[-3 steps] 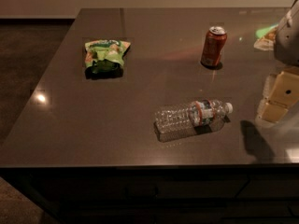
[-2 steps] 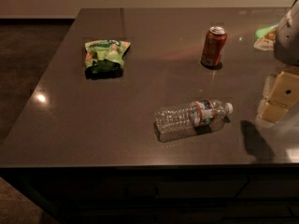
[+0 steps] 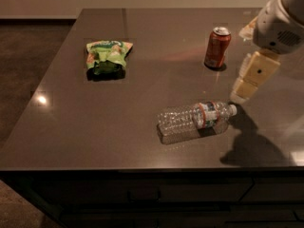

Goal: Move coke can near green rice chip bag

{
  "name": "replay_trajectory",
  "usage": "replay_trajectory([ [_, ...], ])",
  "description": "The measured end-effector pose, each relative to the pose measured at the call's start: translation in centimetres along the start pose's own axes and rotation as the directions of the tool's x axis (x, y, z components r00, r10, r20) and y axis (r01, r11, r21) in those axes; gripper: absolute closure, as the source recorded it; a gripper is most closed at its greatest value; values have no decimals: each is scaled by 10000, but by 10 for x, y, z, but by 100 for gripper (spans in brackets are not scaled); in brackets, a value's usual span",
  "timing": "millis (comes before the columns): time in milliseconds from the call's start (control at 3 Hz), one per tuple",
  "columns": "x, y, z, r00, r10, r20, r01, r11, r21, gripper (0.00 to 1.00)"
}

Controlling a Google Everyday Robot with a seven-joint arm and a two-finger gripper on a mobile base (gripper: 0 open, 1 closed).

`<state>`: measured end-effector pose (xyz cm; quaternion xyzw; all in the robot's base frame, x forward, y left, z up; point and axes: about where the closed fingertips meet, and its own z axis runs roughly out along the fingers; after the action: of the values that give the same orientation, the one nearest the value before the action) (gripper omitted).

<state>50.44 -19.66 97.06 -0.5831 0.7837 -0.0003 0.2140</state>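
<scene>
Dark and glossy, the counter (image 3: 95, 127) fills most of what we see, with a pale wall behind it and brown floor to the left. We find the coke can (image 3: 217, 47) standing upright toward the far right of the counter, and the green rice chip bag (image 3: 107, 57) lying flat at the far left, well apart from it. Nearer to us, a clear plastic bottle (image 3: 194, 121) lies on its side with its cap pointing right. The robot's arm (image 3: 278, 25) enters from the upper right corner, its white housing hanging over the counter's right edge. From there the cream-coloured gripper (image 3: 239, 95) slants down and to the left. Its tip is well above the counter, near the bottle's cap and to the near right of the can, touching neither. The jaws are wide open. The gripper's shadow (image 3: 251, 146) falls on the counter below it.
</scene>
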Motion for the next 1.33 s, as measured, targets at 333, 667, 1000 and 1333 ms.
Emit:
replay_trajectory([
  [333, -14, -45, 24, 9947, 826, 608, -851, 9956, 394, 0],
  [667, -19, -95, 39, 9678, 2131, 1339, -2269, 9690, 980, 0],
  [1000, -21, -134, 57, 9317, 3093, 1904, -3345, 9350, 1180, 0],
  [1333, -20, -161, 79, 8929, 3879, 2286, -4180, 9028, 1011, 0],
])
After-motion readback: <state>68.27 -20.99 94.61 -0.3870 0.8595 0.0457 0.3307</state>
